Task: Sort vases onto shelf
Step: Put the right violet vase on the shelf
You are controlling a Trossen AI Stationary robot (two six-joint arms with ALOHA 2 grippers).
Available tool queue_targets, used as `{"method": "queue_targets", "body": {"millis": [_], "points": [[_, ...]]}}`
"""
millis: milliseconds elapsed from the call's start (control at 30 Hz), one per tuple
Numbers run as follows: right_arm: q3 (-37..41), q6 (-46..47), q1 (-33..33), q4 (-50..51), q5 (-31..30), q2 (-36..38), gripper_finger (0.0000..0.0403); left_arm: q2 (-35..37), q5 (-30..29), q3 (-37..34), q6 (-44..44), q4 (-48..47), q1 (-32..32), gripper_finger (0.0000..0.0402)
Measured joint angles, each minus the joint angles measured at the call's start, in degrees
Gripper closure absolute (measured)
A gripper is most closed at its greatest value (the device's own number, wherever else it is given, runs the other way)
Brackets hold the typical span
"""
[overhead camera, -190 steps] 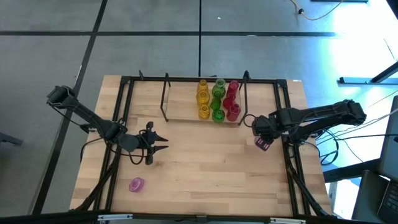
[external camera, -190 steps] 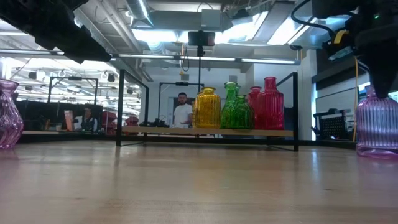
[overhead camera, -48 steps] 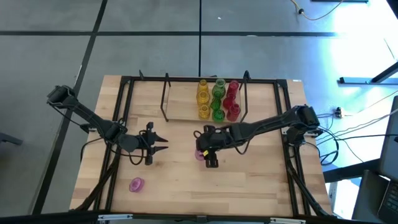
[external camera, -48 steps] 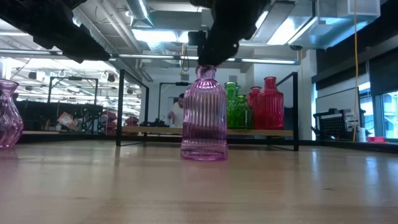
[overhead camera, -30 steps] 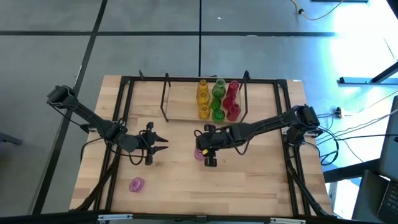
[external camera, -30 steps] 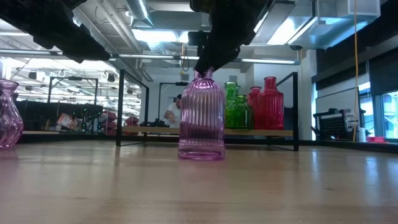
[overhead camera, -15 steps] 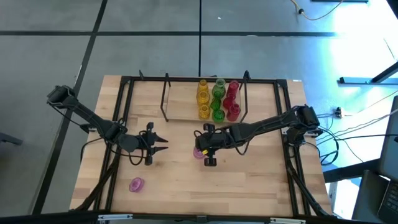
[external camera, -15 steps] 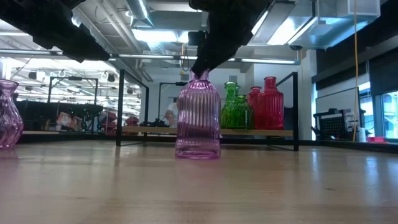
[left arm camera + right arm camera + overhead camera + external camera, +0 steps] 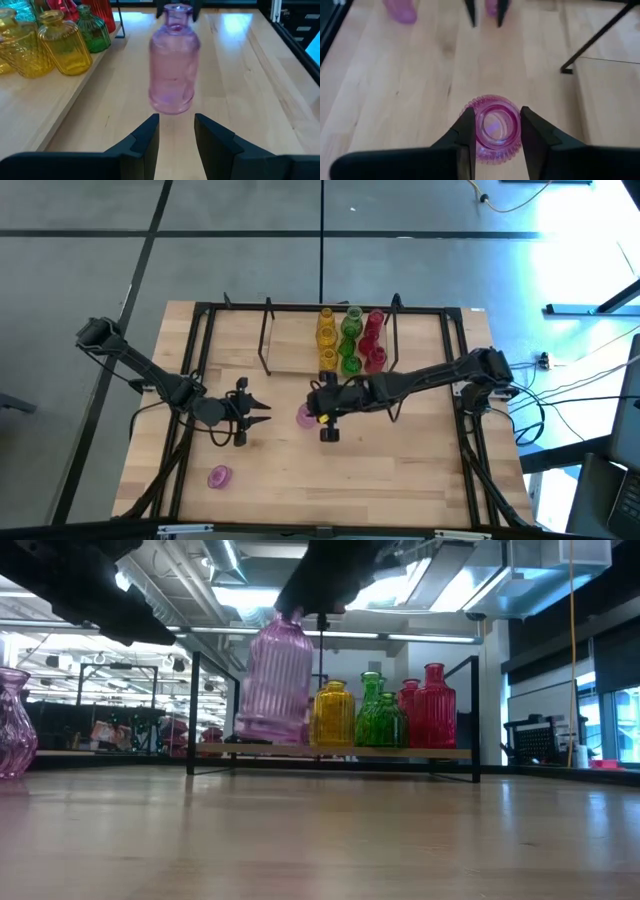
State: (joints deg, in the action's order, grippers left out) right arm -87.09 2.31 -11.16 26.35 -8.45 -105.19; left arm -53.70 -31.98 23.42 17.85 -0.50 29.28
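Currently I see the right end effector point(image 9: 494, 131) clamped on the neck of a ribbed pink vase point(image 9: 273, 680), which hangs clear above the counter point(image 9: 400, 470), just in front of the shelf point(image 9: 290, 358). Left end effector point(image 9: 262, 409) waits mid-counter, fingers parted, holding nothing.

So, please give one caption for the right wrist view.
Right gripper holds the pink vase by its neck above the table.
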Motion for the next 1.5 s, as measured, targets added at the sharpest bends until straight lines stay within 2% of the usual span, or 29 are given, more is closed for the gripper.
{"method": "queue_targets", "body": {"millis": [367, 1167, 1500], "points": [[-4.1, -3.1, 5.2, -0.4, -0.1, 0.0, 0.0311, 0.0, 0.0, 0.0, 1.0, 0.0, 0.2, 0.0285], [-4.2, -7.2, 23.6, -8.0, 0.8, 0.0, 0.0310, 0.0, -0.1, 0.0, 1.0, -0.1, 1.2, 0.0285], [-4.2, -7.3, 28.3, -13.1, 2.0, -4.1, 0.0310, 0.0, -0.2, 0.1, 1.0, -0.1, 1.2, 0.0285]]}}
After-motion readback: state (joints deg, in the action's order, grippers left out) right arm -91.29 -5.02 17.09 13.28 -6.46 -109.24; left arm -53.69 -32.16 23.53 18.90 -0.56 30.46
